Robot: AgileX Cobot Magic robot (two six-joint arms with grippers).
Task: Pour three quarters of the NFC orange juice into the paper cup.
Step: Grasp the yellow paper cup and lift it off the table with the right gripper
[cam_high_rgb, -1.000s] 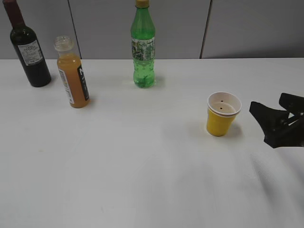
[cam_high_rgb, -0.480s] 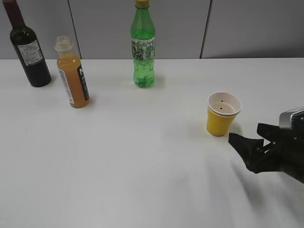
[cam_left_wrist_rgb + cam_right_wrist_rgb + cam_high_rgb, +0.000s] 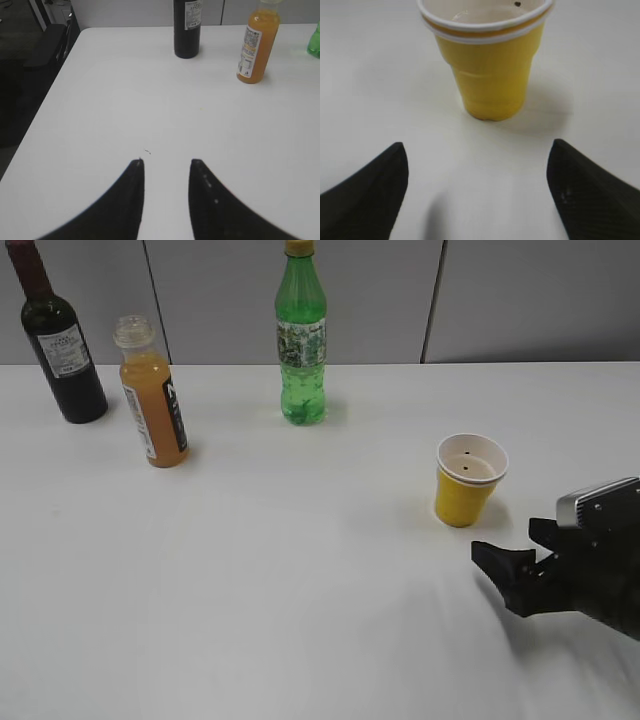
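The NFC orange juice [image 3: 152,400] stands upright and capless at the back left of the white table; it also shows in the left wrist view [image 3: 256,46]. The yellow paper cup [image 3: 467,483] stands upright at the right. In the right wrist view the cup [image 3: 489,70] is just ahead of the jaws. My right gripper [image 3: 508,544] is open and empty, low over the table just in front and to the right of the cup, not touching it; its jaws are wide apart [image 3: 477,147]. My left gripper [image 3: 166,162] is partly shut and empty, far from the juice bottle, and is out of the exterior view.
A dark wine bottle [image 3: 58,345] stands at the back left beside the juice, also in the left wrist view [image 3: 187,27]. A taller green bottle [image 3: 301,340] stands at the back centre. The table's left edge [image 3: 45,115] borders a dark floor.
My right gripper has moved from the right edge leftward and toward the near side, lower to the table, ending in front of the cup. The bottles and cup have not moved.
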